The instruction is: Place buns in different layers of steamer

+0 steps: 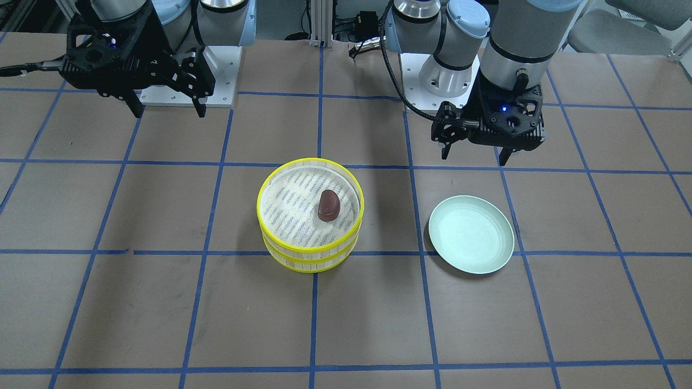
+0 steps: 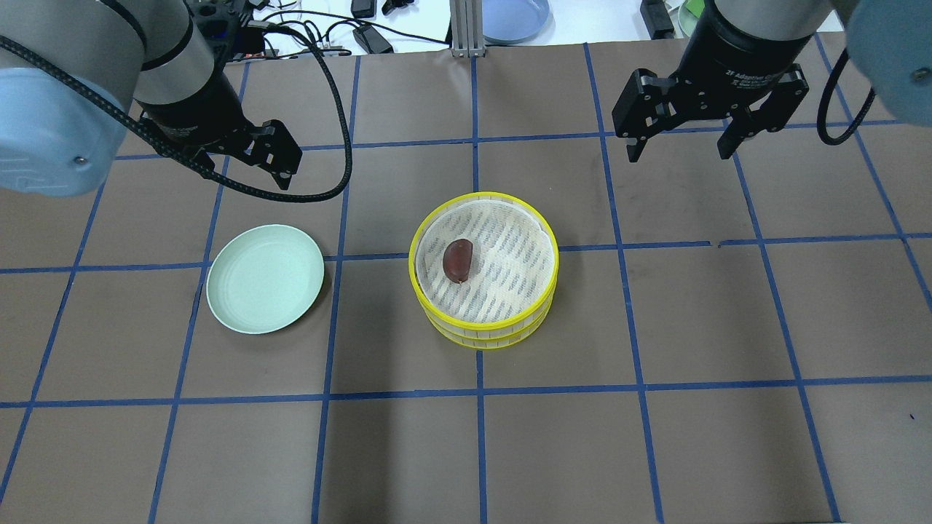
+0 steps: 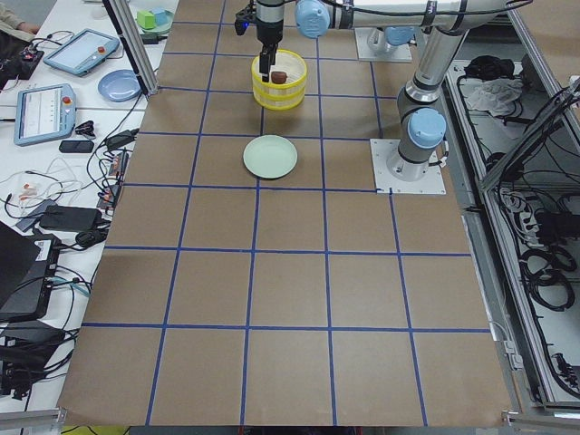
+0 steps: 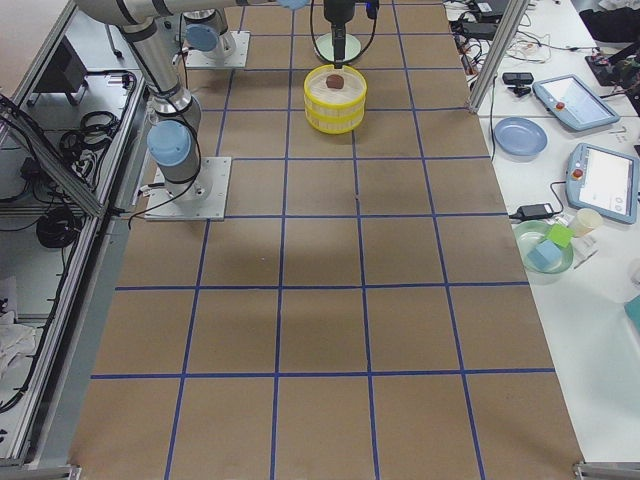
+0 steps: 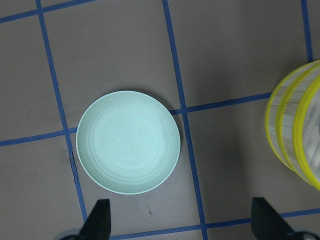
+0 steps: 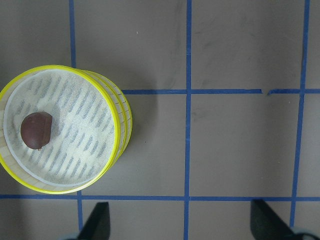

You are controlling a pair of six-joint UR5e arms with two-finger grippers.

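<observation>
yellow-rimmed steamer, reddish-brown bun, pale green plate

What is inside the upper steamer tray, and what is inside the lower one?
The upper tray holds one dark brown bun on its striped liner. The lower tray is covered by it, so its inside is hidden.

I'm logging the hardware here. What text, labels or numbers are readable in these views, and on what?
"2F Adaptive G": white print on the wrist collar of the right gripper, cut off there; the smaller print below it is too blurred.
Pendant screens on the side bench: too small to read.
Steamer, brown bun, plate: no text.
</observation>
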